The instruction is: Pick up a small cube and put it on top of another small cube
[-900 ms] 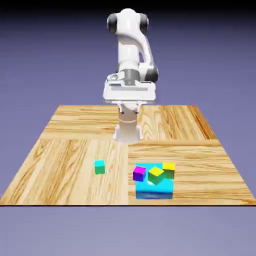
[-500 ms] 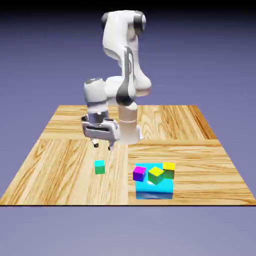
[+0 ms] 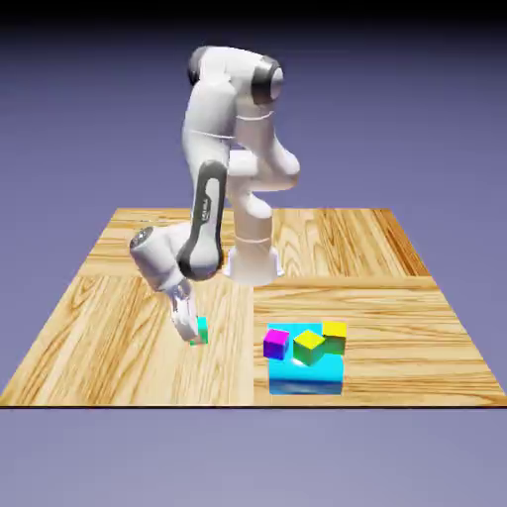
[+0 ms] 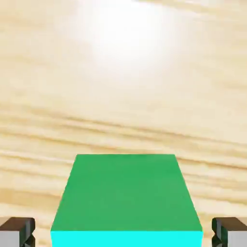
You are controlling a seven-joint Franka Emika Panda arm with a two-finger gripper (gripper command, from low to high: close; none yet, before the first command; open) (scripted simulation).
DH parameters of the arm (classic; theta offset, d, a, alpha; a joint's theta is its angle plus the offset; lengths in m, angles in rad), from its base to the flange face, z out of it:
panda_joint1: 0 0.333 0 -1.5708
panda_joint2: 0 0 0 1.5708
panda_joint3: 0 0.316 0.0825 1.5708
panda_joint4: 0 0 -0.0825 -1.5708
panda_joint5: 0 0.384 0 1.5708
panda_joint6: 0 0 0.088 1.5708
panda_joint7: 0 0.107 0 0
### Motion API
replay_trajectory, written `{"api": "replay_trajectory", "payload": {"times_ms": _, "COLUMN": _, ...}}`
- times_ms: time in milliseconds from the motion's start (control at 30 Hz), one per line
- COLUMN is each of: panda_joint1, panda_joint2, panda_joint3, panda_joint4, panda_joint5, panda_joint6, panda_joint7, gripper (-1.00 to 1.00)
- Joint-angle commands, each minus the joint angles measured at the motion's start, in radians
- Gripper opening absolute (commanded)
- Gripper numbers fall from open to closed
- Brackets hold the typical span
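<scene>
Counting four small cubes [image 3: 201, 330] (one between open jaws), one cyan block [image 3: 306, 377]

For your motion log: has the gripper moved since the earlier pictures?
Yes. The gripper came down and toward the exterior view's left, from beside the base to the small cube.

Exterior view overlooks table [image 3: 119, 297], hand view close

The small cube [image 3: 202, 331] sits flat on the wooden table, cyan on top, green down its sides, well apart to the exterior view's left of the other cubes. In the hand view the small cube [image 4: 126, 198] looms large, one green face square-on, a cyan edge below.
</scene>
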State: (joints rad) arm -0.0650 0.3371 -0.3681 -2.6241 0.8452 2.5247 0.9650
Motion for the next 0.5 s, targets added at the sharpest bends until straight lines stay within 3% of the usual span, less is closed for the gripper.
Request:
{"api": "replay_trajectory", "payload": {"times_ms": 0, "panda_joint1": 0.0, "panda_joint2": 0.0, "panda_joint3": 0.0, "panda_joint4": 0.0, "panda_joint5": 0.0, "panda_joint6": 0.0, "panda_joint7": 0.0, "gripper": -1.0}}
{"api": "replay_trajectory", "payload": {"times_ms": 267, "panda_joint1": 0.041, "panda_joint2": -0.214, "panda_joint3": -0.14, "panda_joint4": -0.029, "panda_joint5": -0.289, "panda_joint6": -0.114, "panda_joint7": 0.205, "gripper": -1.0}}
{"api": "replay_trajectory", "payload": {"times_ms": 467, "panda_joint1": 0.25, "panda_joint2": -0.252, "panda_joint3": -0.024, "panda_joint4": 0.113, "panda_joint5": -0.317, "panda_joint6": -0.209, "panda_joint7": 0.466, "gripper": -1.0}}
